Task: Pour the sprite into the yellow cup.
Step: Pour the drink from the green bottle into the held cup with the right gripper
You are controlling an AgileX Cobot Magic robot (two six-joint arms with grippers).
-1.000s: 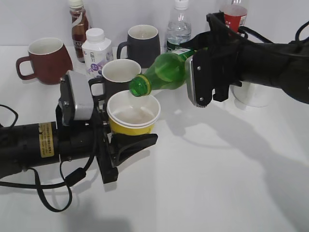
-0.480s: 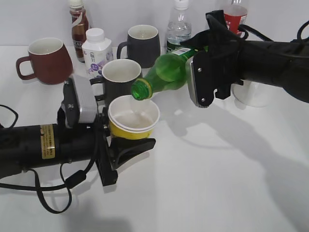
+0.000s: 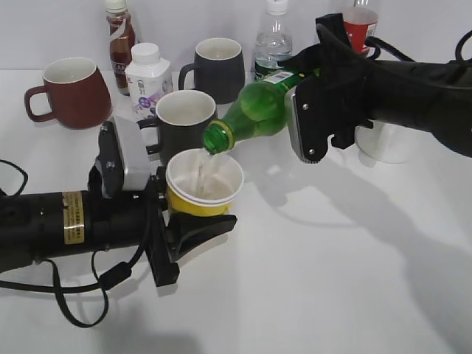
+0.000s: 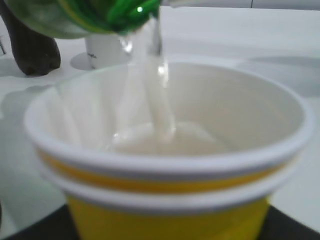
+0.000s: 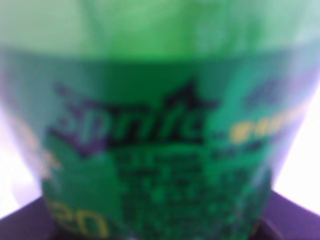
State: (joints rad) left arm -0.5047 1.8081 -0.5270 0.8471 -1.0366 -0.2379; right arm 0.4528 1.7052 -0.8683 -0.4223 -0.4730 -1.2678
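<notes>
My right gripper [image 3: 313, 99] is shut on the sprite [image 3: 254, 112], a green bottle tipped down to the left with its open mouth just above the yellow cup [image 3: 204, 184]. A clear stream runs from the mouth into the cup. My left gripper [image 3: 193, 221] is shut on the yellow cup and holds it above the table. In the left wrist view the cup [image 4: 165, 200] fills the frame, with liquid pooling inside and the bottle mouth [image 4: 127, 10] at the top. In the right wrist view the sprite label [image 5: 150, 140] fills the frame.
Behind the cup stands a dark mug [image 3: 181, 122]. Further back are a dark red mug [image 3: 70, 92], a white milk bottle [image 3: 147, 77], a brown drink bottle [image 3: 120, 33], another dark mug [image 3: 219, 68], a clear water bottle [image 3: 273, 44] and a red-label bottle [image 3: 359, 22]. A white cup [image 3: 383, 144] stands at right.
The bottle has tipped a little further and liquid now streams into the yellow cup; a second ago none was flowing. The cup has stayed in about the same place under the mouth.
</notes>
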